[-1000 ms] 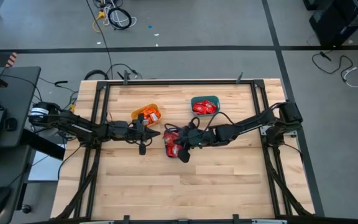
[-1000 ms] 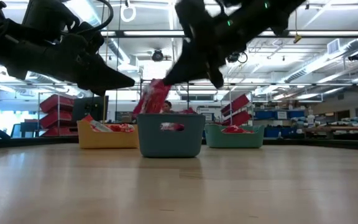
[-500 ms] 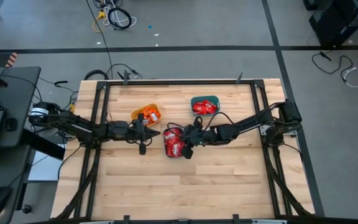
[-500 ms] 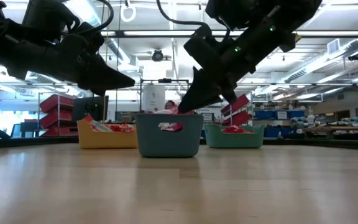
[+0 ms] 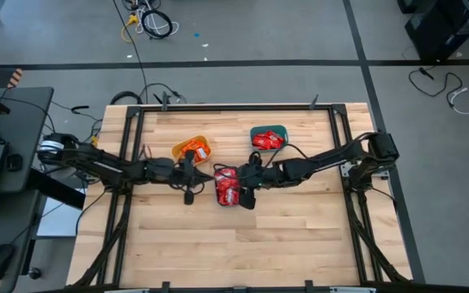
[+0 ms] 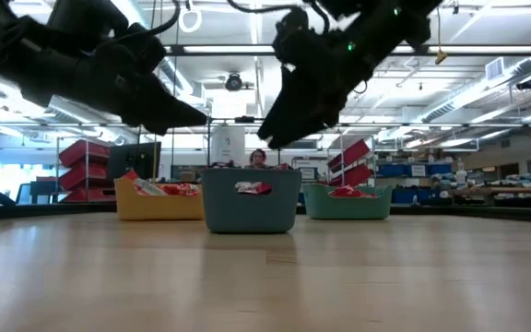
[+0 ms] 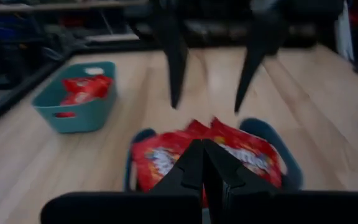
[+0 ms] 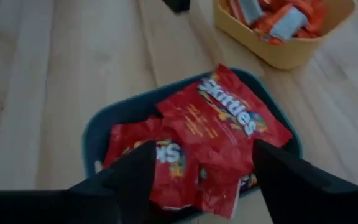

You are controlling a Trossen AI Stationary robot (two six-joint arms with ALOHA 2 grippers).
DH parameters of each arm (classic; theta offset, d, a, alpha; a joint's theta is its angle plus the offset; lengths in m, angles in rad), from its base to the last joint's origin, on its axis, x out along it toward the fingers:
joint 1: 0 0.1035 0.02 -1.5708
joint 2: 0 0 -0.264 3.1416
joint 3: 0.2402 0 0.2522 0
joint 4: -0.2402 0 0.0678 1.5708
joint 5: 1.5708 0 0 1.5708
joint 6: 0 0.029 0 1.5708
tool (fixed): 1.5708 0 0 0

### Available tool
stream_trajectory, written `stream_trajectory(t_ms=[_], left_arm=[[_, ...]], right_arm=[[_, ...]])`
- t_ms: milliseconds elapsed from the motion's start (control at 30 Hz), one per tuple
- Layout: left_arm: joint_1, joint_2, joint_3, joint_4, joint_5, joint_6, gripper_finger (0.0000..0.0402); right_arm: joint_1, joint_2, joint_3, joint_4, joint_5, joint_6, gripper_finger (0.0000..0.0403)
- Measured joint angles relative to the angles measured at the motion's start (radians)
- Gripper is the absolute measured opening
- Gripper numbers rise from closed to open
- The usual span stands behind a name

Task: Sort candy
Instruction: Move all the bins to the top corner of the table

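Wide red candy packets with white marks (image 8: pixel 225 118) lie piled in a dark teal bin (image 6: pixel 252 198) at the table's middle. My right gripper (image 8: pixel 207 186) hovers open just above that pile, one finger over each side of it; in the low view it (image 6: pixel 273 138) is clear of the rim. My left gripper (image 7: pixel 204 168) is shut and empty, level, just left of the bin (image 5: pixel 202 174). Orange-and-white candy packets fill a yellow bin (image 5: pixel 192 149). More red candy lies in a green bin (image 5: pixel 268 137).
The three bins stand close together in the table's far half; the yellow one (image 8: pixel 278 37) sits just beyond the middle bin. The two arms reach in from the left and right edges and nearly meet over the middle bin. Bare wood (image 5: pixel 243 244) fills the near half.
My right gripper carried a red packet above the middle bin, dipped down to the bin, opened and let go. The packet now lies on top of the pile, and the gripper has risen a little above the rim. My left gripper stayed shut.
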Motion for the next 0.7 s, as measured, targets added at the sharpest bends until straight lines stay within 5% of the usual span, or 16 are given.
stream_trajectory(t_ms=[167, 433, 700], left_arm=[[-0.056, 0.000, 0.129, -0.294, 0.040, 0.039, 0.0003], [-0.188, 0.000, 0.236, -0.525, 0.086, 0.064, 0.0003], [-0.252, 0.120, 0.237, -0.487, 0.032, 0.047, 0.0001]], right_arm=[[0.042, -0.007, 0.041, -0.059, -0.030, -0.045, 0.0234], [0.121, 0.008, 0.041, -0.068, -0.153, -0.069, 0.0021], [0.152, 0.099, 0.041, -0.022, -0.171, -0.072, 0.0002]])
